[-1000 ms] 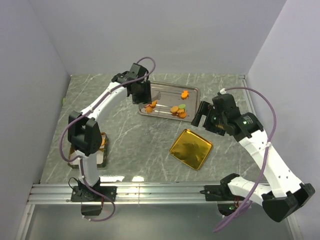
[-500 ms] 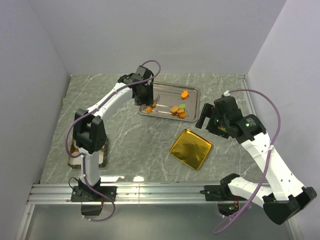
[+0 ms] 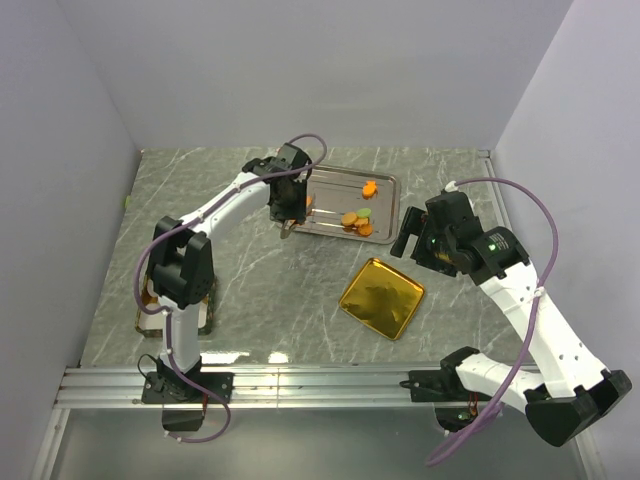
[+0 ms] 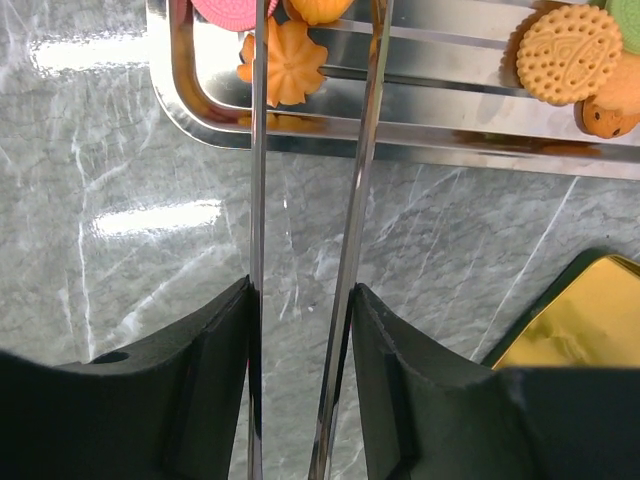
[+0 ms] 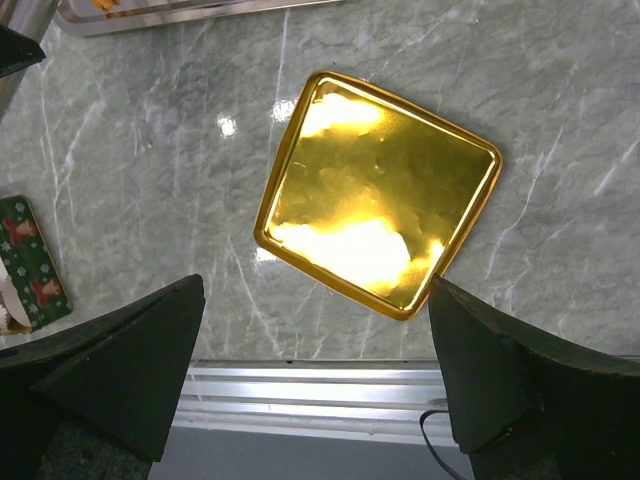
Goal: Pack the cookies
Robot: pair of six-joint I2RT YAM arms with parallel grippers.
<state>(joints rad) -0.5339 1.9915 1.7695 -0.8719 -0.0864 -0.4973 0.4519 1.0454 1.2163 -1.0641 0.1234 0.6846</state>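
Observation:
The cookies (image 3: 353, 221) lie on a silver tray (image 3: 386, 184); most are orange. In the left wrist view an orange flower-shaped cookie (image 4: 292, 68) and a pink one (image 4: 232, 12) sit at the tray's (image 4: 450, 135) near left corner, and round orange ones (image 4: 568, 52) lie to the right. My left gripper (image 3: 289, 200) (image 4: 300, 292) is shut on metal tongs (image 4: 362, 180). Their two blades reach over the tray's corner, and their tips are out of frame. My right gripper (image 3: 404, 232) (image 5: 315, 370) hangs open and holds nothing, above the gold tin (image 5: 375, 205).
The gold square tin (image 3: 382, 297) lies open between the arms, with its corner (image 4: 575, 340) showing in the left wrist view. A green printed box (image 3: 205, 300) (image 5: 35, 262) sits by the left arm's base. Grey walls close in the marble table.
My left gripper has come down near the tray's near left corner with the tongs, and the blades have drawn slightly closer together. The right gripper shifted only slightly.

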